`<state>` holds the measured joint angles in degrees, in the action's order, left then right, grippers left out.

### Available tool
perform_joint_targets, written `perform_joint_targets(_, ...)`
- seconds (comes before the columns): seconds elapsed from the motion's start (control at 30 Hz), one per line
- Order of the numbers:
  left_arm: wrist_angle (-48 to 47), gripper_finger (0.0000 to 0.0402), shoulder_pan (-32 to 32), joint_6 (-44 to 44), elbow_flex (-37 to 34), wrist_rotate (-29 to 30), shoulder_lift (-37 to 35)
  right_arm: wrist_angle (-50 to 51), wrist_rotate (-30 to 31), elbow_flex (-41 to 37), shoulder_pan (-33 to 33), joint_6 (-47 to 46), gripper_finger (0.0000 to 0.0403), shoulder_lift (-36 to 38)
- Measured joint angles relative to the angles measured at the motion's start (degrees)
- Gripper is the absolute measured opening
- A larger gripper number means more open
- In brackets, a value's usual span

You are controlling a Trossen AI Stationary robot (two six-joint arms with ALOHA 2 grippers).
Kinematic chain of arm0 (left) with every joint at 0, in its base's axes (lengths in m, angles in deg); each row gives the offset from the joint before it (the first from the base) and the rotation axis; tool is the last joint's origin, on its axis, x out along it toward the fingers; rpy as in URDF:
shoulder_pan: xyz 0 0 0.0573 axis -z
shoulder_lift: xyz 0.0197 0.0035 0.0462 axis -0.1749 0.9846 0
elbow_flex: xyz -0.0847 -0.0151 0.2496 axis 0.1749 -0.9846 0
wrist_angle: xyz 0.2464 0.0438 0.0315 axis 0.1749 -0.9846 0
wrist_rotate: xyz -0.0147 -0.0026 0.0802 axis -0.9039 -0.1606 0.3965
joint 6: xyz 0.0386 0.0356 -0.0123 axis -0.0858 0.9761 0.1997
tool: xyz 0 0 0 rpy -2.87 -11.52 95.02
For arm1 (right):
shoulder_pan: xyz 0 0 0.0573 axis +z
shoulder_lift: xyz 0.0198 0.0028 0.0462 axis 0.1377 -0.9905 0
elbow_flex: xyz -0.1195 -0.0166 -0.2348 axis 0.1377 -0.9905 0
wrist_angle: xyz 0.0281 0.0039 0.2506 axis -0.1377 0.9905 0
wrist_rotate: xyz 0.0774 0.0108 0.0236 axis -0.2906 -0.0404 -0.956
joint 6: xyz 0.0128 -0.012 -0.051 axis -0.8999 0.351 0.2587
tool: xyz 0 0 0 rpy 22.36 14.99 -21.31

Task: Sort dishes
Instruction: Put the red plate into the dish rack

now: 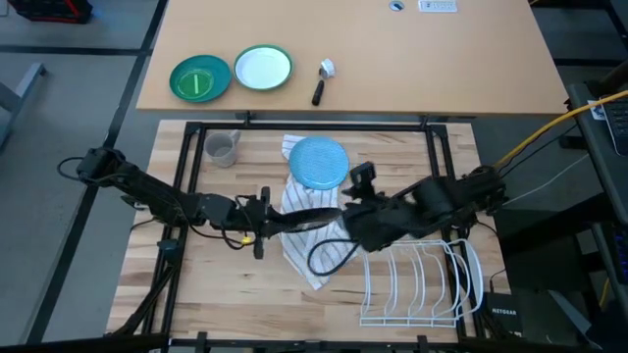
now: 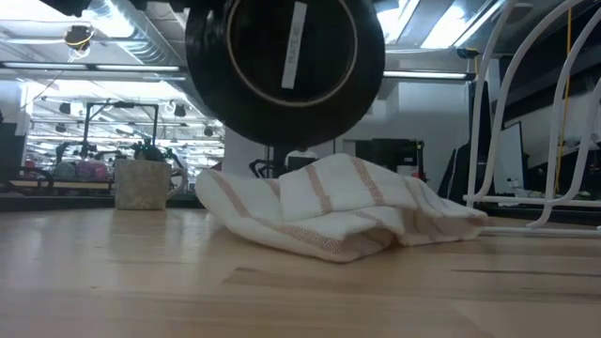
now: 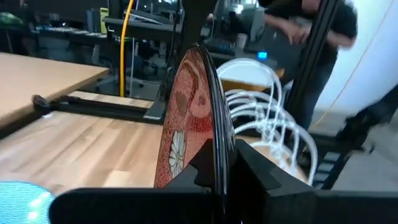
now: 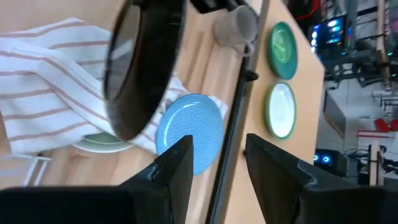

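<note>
My left gripper point(image 1: 263, 222) is shut on the dark red plate with flower marks point(image 3: 186, 118). The plate stands on edge above the striped towel point(image 1: 316, 245), and its glossy black underside point(image 2: 282, 66) faces the low camera. My right gripper point(image 4: 217, 168) is open and empty just right of the plate, which shows ahead of its fingers point(image 4: 143, 68). The light blue plate point(image 1: 319, 162) lies flat on the towel's far part. A pale plate's rim point(image 4: 99, 142) shows from under the towel. My left gripper pinches the red plate's rim point(image 3: 214, 146) between its two fingers, one on the flowered face and one on the black underside. The fingers come level from the table's left. The plate stands upright on edge, lifted clear above the towel.
A white wire dish rack point(image 1: 422, 284) stands at the near right. A small grey mug point(image 1: 224, 149) sits at the far left. On the farther table lie a bright green plate point(image 1: 200, 78), a green-rimmed white plate point(image 1: 263, 67) and a small tool point(image 1: 322, 78). A person stands behind the rack point(image 3: 311, 31).
</note>
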<state>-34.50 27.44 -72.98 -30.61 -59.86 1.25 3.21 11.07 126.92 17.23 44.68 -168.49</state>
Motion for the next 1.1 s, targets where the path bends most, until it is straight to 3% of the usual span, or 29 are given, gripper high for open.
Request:
perform_joint_targets(0.4,15.37,0.0019,4.59,-13.42,0.05,-0.85,0.0,-0.01,1.98,0.0,0.01,5.89,0.015,6.23)
perform_joint_targets(0.73,21.33,0.0019,8.12,-17.35,4.38,2.47,3.48,-0.08,12.24,-2.96,-0.52,13.24,0.0149,6.43)
perform_joint_targets(0.9,21.14,0.0019,9.28,-16.56,10.73,2.76,8.32,-0.1,11.59,-8.64,-0.74,12.4,0.0149,8.89)
perform_joint_targets(1.1,20.41,0.0019,9.73,-15.9,16.63,2.48,14.5,0.04,11.16,-22.14,-0.75,4.55,0.0149,16.63)
